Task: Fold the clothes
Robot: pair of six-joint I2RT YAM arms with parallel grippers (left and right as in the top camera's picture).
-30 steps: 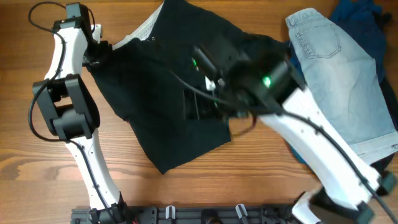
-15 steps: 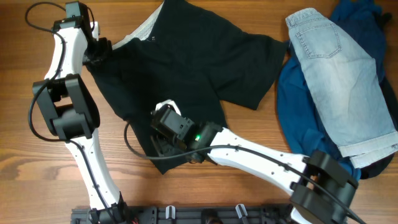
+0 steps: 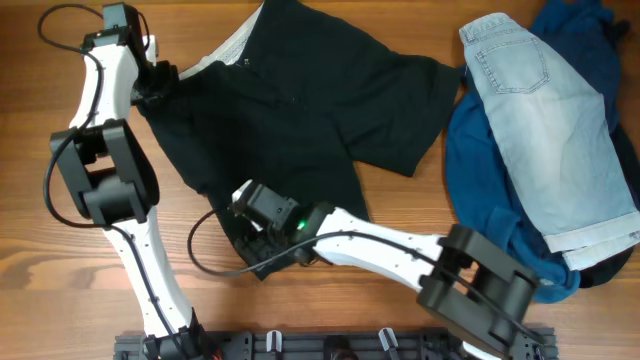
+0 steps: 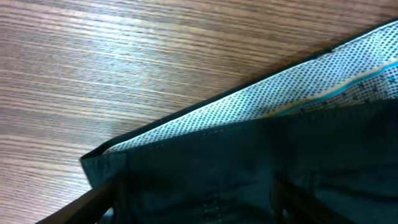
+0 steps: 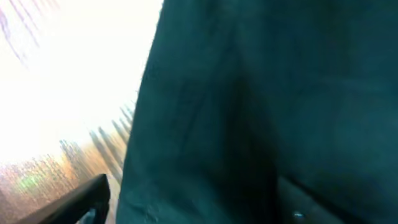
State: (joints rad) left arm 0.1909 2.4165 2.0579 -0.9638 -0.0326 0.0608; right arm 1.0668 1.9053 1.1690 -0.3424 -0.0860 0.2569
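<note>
Right claw [image 3: 262, 238] sits low on the near corner of the black garment [image 3: 300, 110] in the overhead view. From it the cloth spreads away toward the far side of the tabletop [image 3: 60, 270]. The garment's long axis runs from this corner to the far hem. My left claw [image 3: 158, 80] is at the far left corner, so each arm has the corner nearest it. Beyond my right claw to the right, well apart, jeans [image 3: 545, 120] lie on a blue garment [image 3: 480, 190]. That side is crowded. To the left of both claws and on the near side of my right claw the wood is bare, which I judge the safer room for a fold.

From the left wrist, my left claw [image 4: 194, 186] stands released, its fingers apart with the black hem [image 4: 205, 162] between them. White mesh lining [image 4: 280, 102] shows just ahead, then bare wood.

From the right wrist everything is blurred. Dark cloth [image 5: 280, 93] fills the space ahead of my right claw [image 5: 193, 199], with glare to its left. That claw is released.
</note>
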